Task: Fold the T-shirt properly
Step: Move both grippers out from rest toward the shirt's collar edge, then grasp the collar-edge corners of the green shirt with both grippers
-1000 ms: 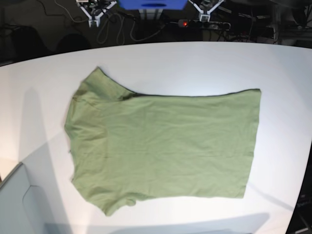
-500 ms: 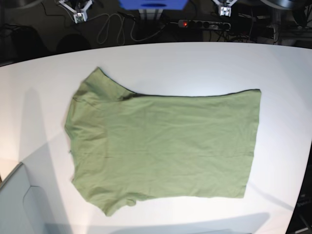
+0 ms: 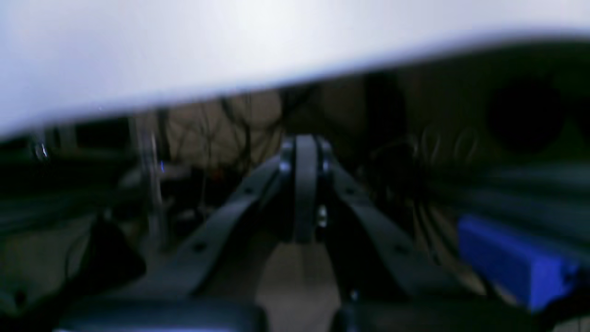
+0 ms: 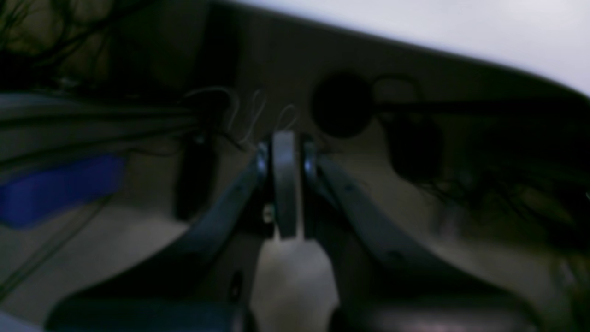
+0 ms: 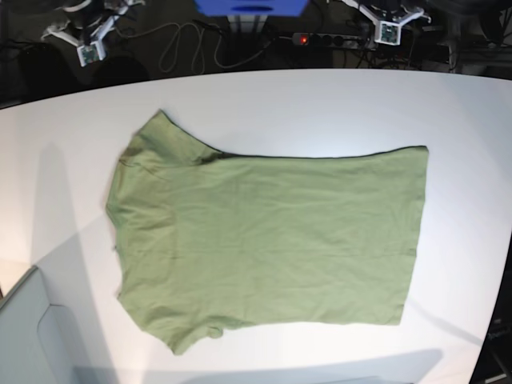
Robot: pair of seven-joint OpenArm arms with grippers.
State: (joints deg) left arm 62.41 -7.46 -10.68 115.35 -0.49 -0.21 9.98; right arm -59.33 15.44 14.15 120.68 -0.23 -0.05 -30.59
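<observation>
Shirt spread flat, both arms parked beyond the far table edge.

T-shirt is laid open on the white table, its long axis running across the base view, collar and sleeves toward that view's left, hem toward its right. Left gripper and right gripper are seen well apart from the cloth, past the far edge; both wrist views show the fingers brought together on nothing. The sleeve end is judged nearer the right arm, the hem end nearer the left.
</observation>
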